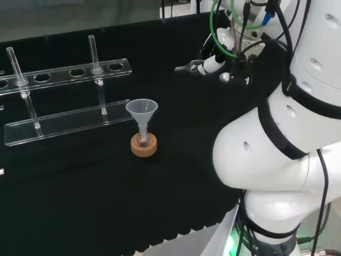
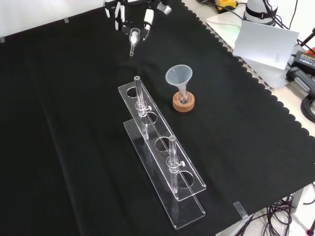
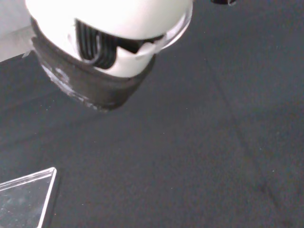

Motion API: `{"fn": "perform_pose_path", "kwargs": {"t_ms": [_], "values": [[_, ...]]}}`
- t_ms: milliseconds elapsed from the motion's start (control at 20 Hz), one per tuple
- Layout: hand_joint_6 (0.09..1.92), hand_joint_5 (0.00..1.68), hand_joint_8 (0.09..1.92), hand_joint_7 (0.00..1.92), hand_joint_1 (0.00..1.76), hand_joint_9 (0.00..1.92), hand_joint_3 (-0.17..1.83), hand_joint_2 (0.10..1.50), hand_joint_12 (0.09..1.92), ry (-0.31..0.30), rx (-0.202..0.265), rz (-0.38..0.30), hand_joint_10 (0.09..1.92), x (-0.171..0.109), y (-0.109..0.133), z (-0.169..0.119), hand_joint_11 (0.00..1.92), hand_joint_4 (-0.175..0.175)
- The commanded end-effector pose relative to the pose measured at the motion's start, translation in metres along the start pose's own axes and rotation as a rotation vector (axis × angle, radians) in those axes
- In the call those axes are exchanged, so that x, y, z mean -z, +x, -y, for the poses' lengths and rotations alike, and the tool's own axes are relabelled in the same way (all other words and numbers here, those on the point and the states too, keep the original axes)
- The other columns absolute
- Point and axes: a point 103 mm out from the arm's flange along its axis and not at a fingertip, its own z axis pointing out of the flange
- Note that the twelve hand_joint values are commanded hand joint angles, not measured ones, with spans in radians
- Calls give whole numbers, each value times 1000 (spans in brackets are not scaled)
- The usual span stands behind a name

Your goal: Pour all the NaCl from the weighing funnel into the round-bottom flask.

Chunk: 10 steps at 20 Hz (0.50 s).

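A small round-bottom flask [image 1: 143,141] [image 2: 183,98] stands upright in a cork ring [image 1: 144,149] [image 2: 183,104] near the middle of the cloth. A clear plastic funnel [image 1: 141,111] [image 2: 178,76] sits in its neck. In the head view the hand [image 1: 213,61] hovers to the right of the flask and farther back, well apart from it. At the top of the front view the hand [image 2: 132,14] has its fingers curled on the small clear weighing funnel [image 1: 189,68] [image 2: 134,40], stem pointing down and away from the palm. I cannot make out its contents.
A clear acrylic tube rack [image 1: 66,122] [image 2: 163,162] with two upright glass tubes stands left of the flask in the head view; the wrist view catches a corner of its base [image 3: 26,199]. The arm's white links [image 1: 287,133] rise at the right. White paper [image 2: 261,42] lies beyond the cloth's edge.
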Motion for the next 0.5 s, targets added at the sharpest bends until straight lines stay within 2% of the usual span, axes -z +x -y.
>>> {"fn": "perform_pose_path", "kwargs": {"t_ms": [50, 500], "values": [[87, 1592, 87, 1661, 1157, 1018, 638, 587, 1491, -3, -7, -4, 218, 3, 6, 10, 0, 175], [87, 1592, 87, 1665, 1157, 1017, 639, 586, 1488, -24, 10, 12, 217, 7, 30, 27, 0, 175]]}}
